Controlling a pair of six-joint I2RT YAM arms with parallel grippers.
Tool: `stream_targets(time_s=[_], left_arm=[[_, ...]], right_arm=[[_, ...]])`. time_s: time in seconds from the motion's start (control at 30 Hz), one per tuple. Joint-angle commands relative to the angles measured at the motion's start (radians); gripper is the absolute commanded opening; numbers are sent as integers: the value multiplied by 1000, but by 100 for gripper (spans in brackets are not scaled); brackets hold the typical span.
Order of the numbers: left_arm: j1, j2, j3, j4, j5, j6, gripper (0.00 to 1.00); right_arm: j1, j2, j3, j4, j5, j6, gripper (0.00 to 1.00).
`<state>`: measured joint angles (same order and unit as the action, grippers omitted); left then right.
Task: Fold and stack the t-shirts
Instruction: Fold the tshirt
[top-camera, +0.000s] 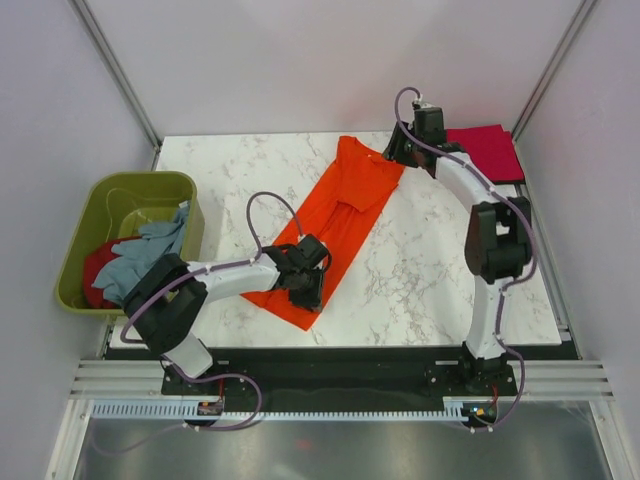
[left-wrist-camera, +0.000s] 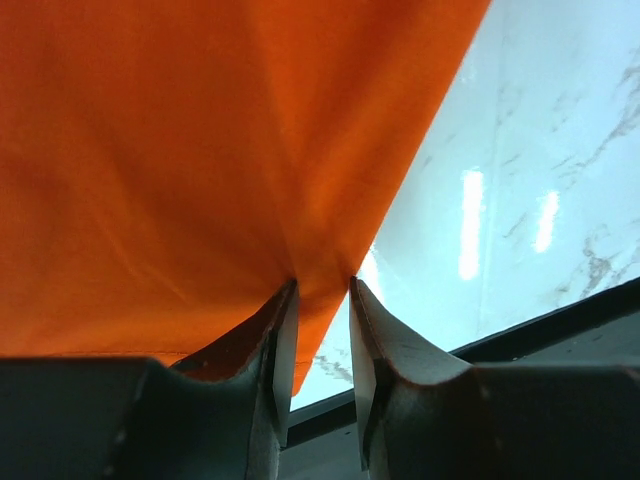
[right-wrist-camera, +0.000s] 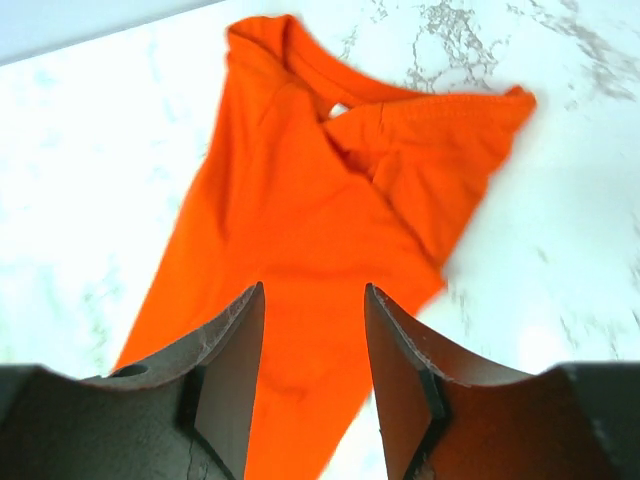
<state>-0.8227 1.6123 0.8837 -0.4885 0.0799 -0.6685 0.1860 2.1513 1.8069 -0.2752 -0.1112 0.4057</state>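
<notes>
The bright orange t-shirt (top-camera: 345, 215) lies folded into a long strip, running diagonally across the marble table, collar at the far end. My left gripper (top-camera: 308, 285) is at its near corner. In the left wrist view the gripper (left-wrist-camera: 322, 280) is narrowly open, its tips touching the orange fabric (left-wrist-camera: 180, 150), with creases running to them. My right gripper (top-camera: 400, 150) is open above the collar end. The right wrist view shows it (right-wrist-camera: 313, 288) above the shirt (right-wrist-camera: 300, 200), empty. A crimson t-shirt (top-camera: 490, 152) lies folded at the back right.
An olive-green tub (top-camera: 100, 190) stands off the table's left edge, holding a pale grey-blue t-shirt (top-camera: 150, 250) and a red one (top-camera: 97, 270). The black near edge of the table (left-wrist-camera: 560, 315) runs close to my left gripper.
</notes>
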Motion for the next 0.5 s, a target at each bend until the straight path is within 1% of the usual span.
stream_targets(time_s=[0.0,0.03,0.07,0.13,0.17,0.23,0.27,0.3,0.33,0.37,0.4,0.43,0.47], left_arm=[[-65,49,-23,87,-66,-124,34],[-82,60,-17,84,-77,-137,34],[-98,72,-14,90,-77,-152,34],[-142,95,-9,103,-77,-207,34],[-167,103,-9,119,-71,-226,34],[-190,118,3,198,-24,-281,34],[-217,121,17,226,-9,-313,34],[-245,133,64,238,7,-324,34],[-245,133,90,235,17,-327,34],[-263,138,116,223,27,-329,34],[-265,133,145,165,37,-332,34],[-268,124,181,145,47,-330,35],[-270,82,187,130,44,-319,37]], right_arm=[[1,-241,-144,-1,42,91,53],[0,-279,-180,-12,48,102,52],[3,-362,-255,-28,54,111,52],[1,-439,-329,-51,76,136,52],[3,-505,-404,-70,84,142,52],[3,-562,-473,-82,99,148,53],[3,-606,-542,-85,103,148,52],[3,-638,-601,-91,104,154,52],[3,-639,-601,-91,104,159,53],[1,-662,-651,-104,90,166,52],[3,-672,-673,-114,82,174,52],[6,-685,-722,-127,73,198,52],[10,-715,-750,-137,56,209,51]])
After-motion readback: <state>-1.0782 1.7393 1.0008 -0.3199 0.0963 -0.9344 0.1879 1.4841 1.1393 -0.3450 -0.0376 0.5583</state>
